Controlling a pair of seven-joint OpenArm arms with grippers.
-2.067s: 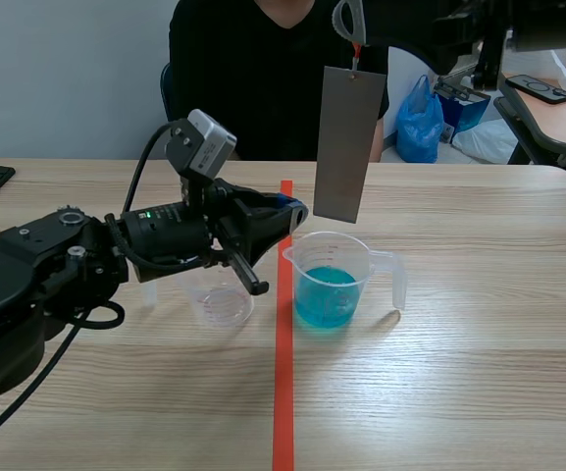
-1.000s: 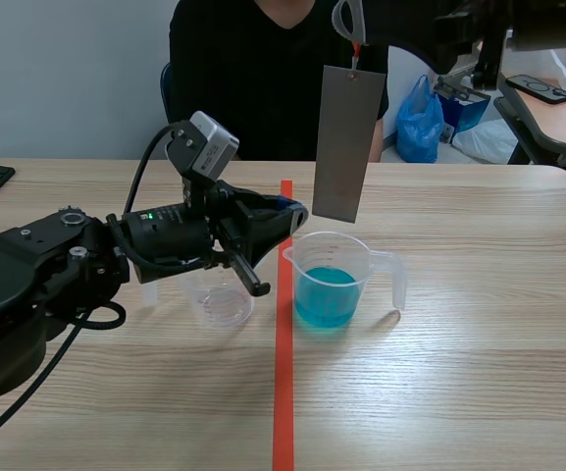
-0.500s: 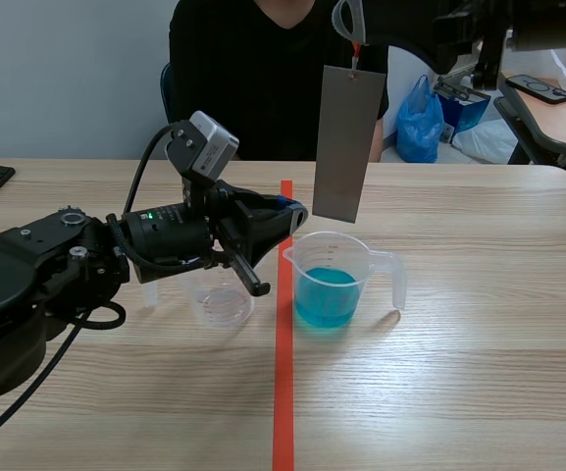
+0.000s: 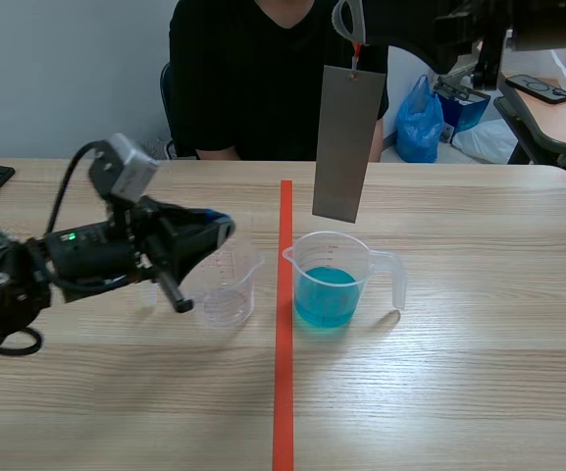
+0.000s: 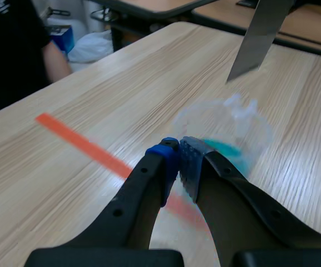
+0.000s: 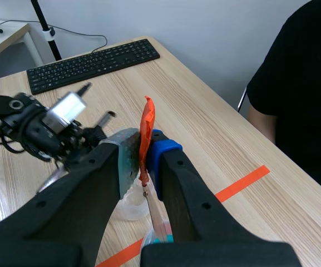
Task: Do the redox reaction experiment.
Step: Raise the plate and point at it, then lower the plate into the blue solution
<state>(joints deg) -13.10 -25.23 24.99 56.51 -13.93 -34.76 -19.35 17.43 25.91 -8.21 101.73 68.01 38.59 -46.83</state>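
My left arm (image 4: 57, 265) is drawing back to my left, away from the clear plastic beaker (image 4: 334, 280), and the left gripper (image 4: 216, 228) is holding its dotted pads together on nothing. The flat grey metal plate (image 4: 346, 142) is hanging straight above the beaker's blue liquid. A clear cup (image 4: 226, 294) is standing just beside the beaker. My right gripper (image 6: 144, 146) is clamping the plate's thin orange tag (image 6: 147, 117).

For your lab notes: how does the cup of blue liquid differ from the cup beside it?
The blue-liquid cup is about the same size as the other cup. The blue-liquid cup is part filled; the other cup looks empty. Both are clear, upright and spouted.
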